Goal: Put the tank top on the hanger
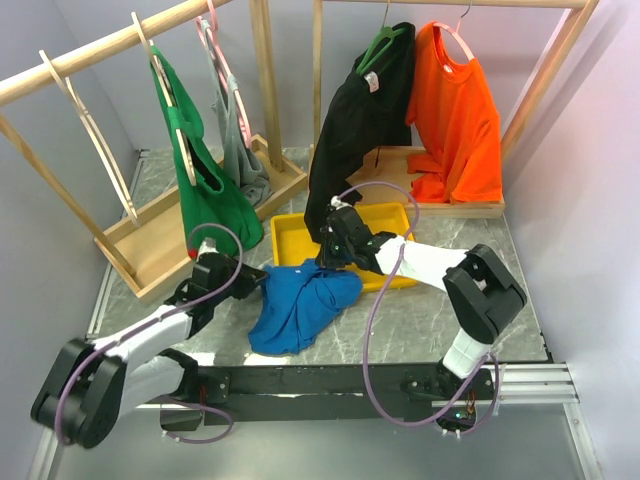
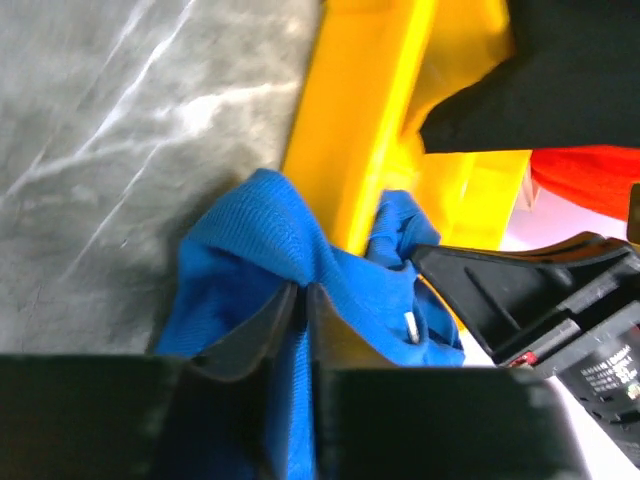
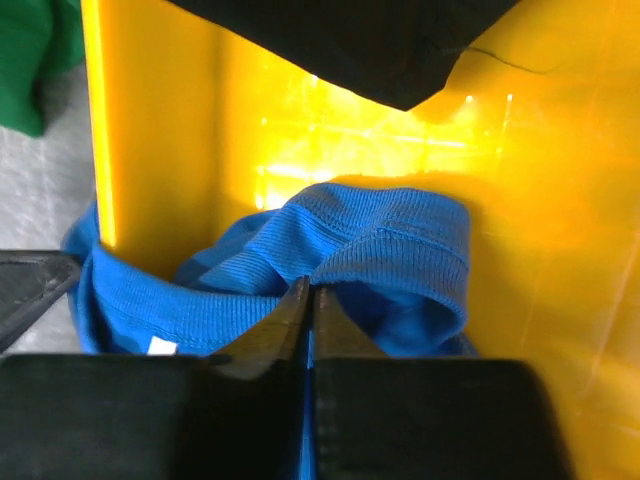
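The royal-blue tank top lies crumpled on the marble table, its upper edge draped over the front rim of the yellow tray. My left gripper is shut on its left part; in the left wrist view the fingertips pinch a fold of blue fabric. My right gripper is shut on its right part; the right wrist view shows the tips clamped on a ribbed strap, with the white label beside them. An empty pale wooden hanger hangs on the left rack.
On the left rack hang a green tank top and a grey top on a pink hanger. On the right rack hang a black shirt, reaching down over the tray, and an orange shirt. The yellow tray's wall stands close ahead.
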